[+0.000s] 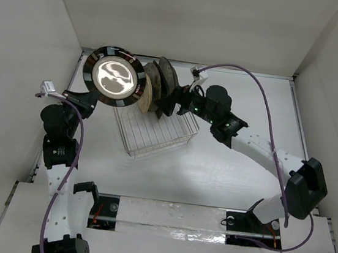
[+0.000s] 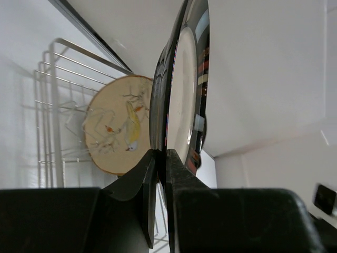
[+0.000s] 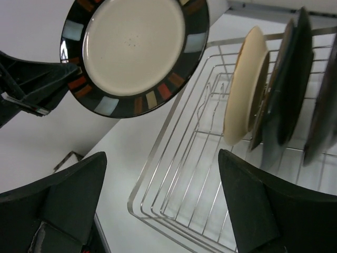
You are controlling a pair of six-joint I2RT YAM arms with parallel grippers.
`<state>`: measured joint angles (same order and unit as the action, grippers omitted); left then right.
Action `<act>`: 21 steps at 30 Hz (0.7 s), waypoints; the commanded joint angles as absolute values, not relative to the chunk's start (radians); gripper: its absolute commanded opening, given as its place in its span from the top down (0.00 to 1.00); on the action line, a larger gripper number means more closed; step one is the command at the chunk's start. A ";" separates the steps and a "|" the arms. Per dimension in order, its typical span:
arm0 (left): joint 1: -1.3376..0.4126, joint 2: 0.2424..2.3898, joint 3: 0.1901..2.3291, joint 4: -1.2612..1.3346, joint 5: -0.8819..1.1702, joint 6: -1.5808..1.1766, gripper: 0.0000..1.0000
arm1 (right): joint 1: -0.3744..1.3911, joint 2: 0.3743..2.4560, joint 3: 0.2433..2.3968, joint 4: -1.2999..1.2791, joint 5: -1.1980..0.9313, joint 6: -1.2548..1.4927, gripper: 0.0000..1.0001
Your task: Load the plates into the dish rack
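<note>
— How is the striped-rim plate (image 1: pixel 114 76) judged to handle?

— As stiff, glazed and slick, fairly heavy, and breakable if knocked against wire. It is best taken at the rim, and that is where it is pinched: the left gripper (image 2: pixel 160 158) is clamped on its lower edge, one finger on each face.

— Where is it held?

— Aloft, above the left end of the dish rack (image 1: pixel 149 135), apart from the tan plate (image 3: pixel 245 84) and the dark plates (image 3: pixel 295 79) already stood on edge there.

— And its heading?

— No long axis is offered by a round plate. Its face is turned up toward the overhead camera and the right gripper (image 3: pixel 162 158), whose fingers are spread wide on nothing — so it is probably to be tipped onto its edge, parallel to the tan plate.
</note>
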<state>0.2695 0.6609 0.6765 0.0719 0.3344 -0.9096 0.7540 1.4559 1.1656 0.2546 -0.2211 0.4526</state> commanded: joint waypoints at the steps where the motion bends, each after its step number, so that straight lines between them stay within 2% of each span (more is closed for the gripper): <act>1: 0.258 0.601 0.701 0.399 0.436 -1.020 1.00 | 0.755 1.512 1.253 0.313 -0.339 0.489 0.07; 5: 0.229 0.589 0.709 0.407 0.471 -1.035 1.00 | 0.746 1.592 1.342 0.275 -0.368 0.511 0.07; 15: 0.207 0.581 0.674 0.452 0.572 -1.089 1.00 | 0.746 1.643 1.339 0.413 -0.456 0.592 0.06; 21: 0.196 0.577 0.640 0.480 0.655 -1.109 1.00 | 0.727 1.698 1.328 0.578 -0.520 0.673 0.15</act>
<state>0.2089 0.6193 0.6163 0.2359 0.5896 -1.0416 0.7395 1.6669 1.2957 0.4133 -0.4553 0.6140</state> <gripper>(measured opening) 0.044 0.859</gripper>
